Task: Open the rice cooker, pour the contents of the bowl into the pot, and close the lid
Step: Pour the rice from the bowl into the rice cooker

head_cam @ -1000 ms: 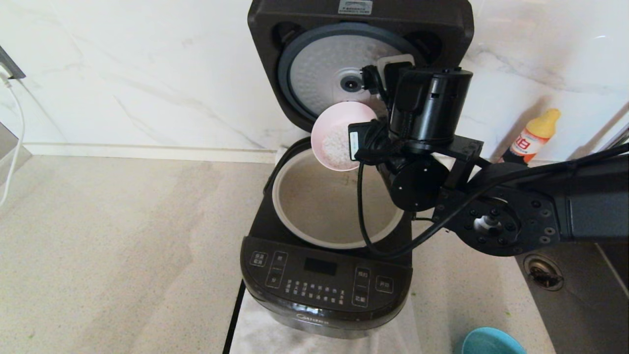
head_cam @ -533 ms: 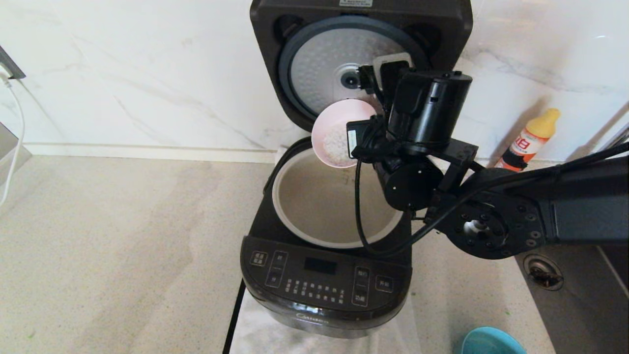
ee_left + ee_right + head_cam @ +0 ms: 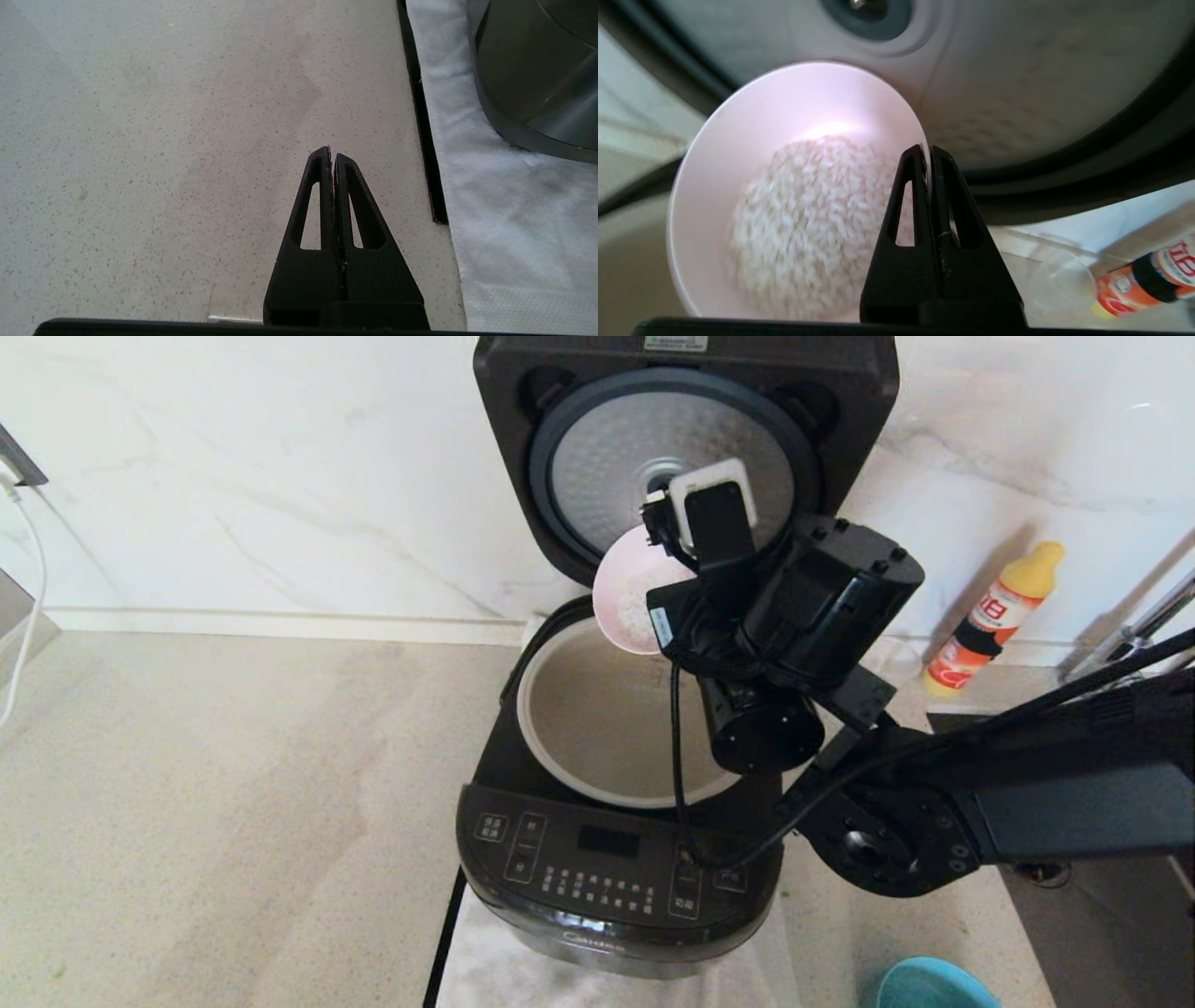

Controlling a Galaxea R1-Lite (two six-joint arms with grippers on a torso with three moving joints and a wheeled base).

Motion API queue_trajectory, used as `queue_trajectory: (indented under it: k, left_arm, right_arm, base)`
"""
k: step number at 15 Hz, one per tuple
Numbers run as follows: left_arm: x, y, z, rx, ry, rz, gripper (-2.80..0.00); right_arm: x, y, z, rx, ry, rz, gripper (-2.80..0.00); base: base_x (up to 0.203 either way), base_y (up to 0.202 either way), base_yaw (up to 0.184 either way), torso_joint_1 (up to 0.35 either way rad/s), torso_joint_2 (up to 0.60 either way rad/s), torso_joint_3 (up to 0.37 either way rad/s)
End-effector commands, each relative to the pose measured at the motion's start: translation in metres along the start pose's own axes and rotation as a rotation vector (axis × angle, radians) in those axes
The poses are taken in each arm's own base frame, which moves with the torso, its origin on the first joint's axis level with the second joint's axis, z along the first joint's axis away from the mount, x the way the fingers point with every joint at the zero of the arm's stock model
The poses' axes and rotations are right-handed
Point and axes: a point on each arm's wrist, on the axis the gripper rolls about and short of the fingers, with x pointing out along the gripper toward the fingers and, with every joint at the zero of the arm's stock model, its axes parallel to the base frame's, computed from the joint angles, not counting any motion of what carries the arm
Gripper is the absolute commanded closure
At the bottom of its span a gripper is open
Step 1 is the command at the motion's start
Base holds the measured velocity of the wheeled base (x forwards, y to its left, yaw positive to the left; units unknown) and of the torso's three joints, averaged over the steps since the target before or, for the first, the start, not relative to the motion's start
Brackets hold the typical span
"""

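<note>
The right gripper [image 3: 929, 154] jaws clench the tilted bowl's [image 3: 784, 186] rim above the pot [image 3: 597, 728].

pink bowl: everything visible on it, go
The pink bowl is small, round and smooth, pale pink with a thin rim, plastic-looking. It holds a heap of white rice grains, none visibly spilling yet. The right gripper is shut on its rim, one finger inside and one outside. In the head view the bowl is tilted steeply, mouth toward the camera, held in the air over the back edge of the open pot, in front of the raised lid.
</note>
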Motion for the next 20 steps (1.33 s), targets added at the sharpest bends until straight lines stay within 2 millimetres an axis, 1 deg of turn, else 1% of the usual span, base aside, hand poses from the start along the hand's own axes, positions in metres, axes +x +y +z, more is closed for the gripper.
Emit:
queue_trajectory:
  k: [1, 5, 9, 15, 20]
  left_arm:
    - [0.000, 0.000, 0.000, 0.001, 0.003, 0.000, 0.00]
    - [0.000, 0.000, 0.000, 0.001, 0.003, 0.000, 0.00]
    - [0.000, 0.000, 0.000, 0.001, 0.003, 0.000, 0.00]
    - [0.000, 0.000, 0.000, 0.001, 0.003, 0.000, 0.00]
    - [0.000, 0.000, 0.000, 0.001, 0.003, 0.000, 0.00]
  right_arm:
    - [-0.003, 0.002, 0.000, -0.048, 0.006, 0.006, 0.00]
    - [-0.006, -0.003, 0.003, -0.147, 0.058, 0.036, 0.00]
    - [-0.008, 0.001, 0.004, -0.232, 0.108, 0.082, 0.00]
    - [-0.009, 0.007, 0.025, -0.298, 0.138, 0.111, 0.00]
    - [-0.007, 0.009, 0.023, -0.424, 0.230, 0.111, 0.00]
  base:
    - [0.000, 0.000, 0.000, 0.000, 0.00, 0.000]
    - [0.000, 0.000, 0.000, 0.000, 0.00, 0.000]
    - [0.000, 0.000, 0.000, 0.000, 0.00, 0.000]
    - [0.000, 0.000, 0.000, 0.000, 0.00, 0.000]
    - [0.000, 0.000, 0.000, 0.000, 0.00, 0.000]
